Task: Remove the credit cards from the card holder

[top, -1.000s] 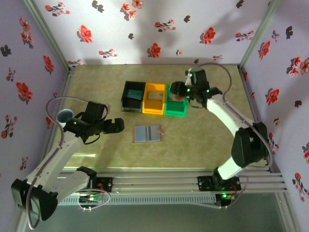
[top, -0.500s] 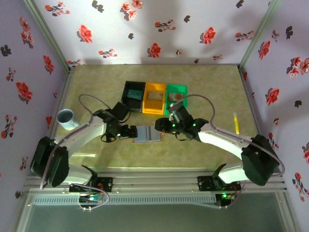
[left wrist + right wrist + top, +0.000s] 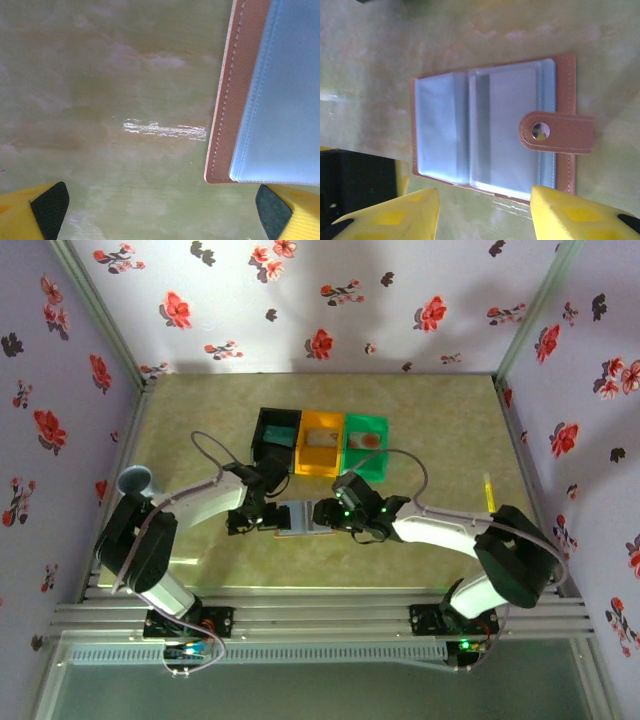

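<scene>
Three plastic bins are set in a row touching each other at the middle of the bench [image 3: 440, 420]: a black bin [image 3: 278, 413] on the left, an orange bin [image 3: 322, 417] in the middle and a green bin [image 3: 366, 420] on the right. A blue-grey cup [image 3: 135, 481] stands upright at the left edge. A thin yellow stick [image 3: 488, 492] lies near the right edge. Walls with red and dark flowers [image 3: 320, 300] enclose the far side and both sides.
</scene>
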`<move>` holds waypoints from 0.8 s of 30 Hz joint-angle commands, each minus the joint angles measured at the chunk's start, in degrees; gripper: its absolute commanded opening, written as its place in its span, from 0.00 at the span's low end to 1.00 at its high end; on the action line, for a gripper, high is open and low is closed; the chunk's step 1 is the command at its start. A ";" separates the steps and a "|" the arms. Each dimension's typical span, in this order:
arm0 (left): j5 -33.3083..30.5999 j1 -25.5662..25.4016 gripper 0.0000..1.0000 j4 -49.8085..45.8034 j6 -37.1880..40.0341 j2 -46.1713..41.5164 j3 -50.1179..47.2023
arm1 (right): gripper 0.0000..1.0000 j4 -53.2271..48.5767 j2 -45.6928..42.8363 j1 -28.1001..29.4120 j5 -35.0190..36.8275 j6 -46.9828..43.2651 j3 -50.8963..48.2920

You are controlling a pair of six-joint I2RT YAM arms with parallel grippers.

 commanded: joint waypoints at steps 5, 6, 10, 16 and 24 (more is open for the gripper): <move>-0.95 -0.53 1.00 0.50 -1.74 2.22 -0.69 | 0.51 1.43 4.91 1.34 2.99 1.52 1.23; -0.89 -0.57 1.00 0.75 -1.72 2.50 -0.85 | 0.51 1.29 5.22 1.34 3.31 1.48 1.36; -0.54 -0.76 1.00 2.10 -2.10 2.69 -2.31 | 0.50 0.11 5.40 1.39 5.13 0.41 1.61; 0.51 -1.20 1.00 4.71 -2.98 3.26 -4.88 | 0.46 -0.14 6.56 1.34 5.00 -0.50 2.22; 0.86 -1.93 1.00 6.30 -3.36 4.45 -6.13 | 0.43 -1.17 7.58 1.41 6.43 -1.37 2.64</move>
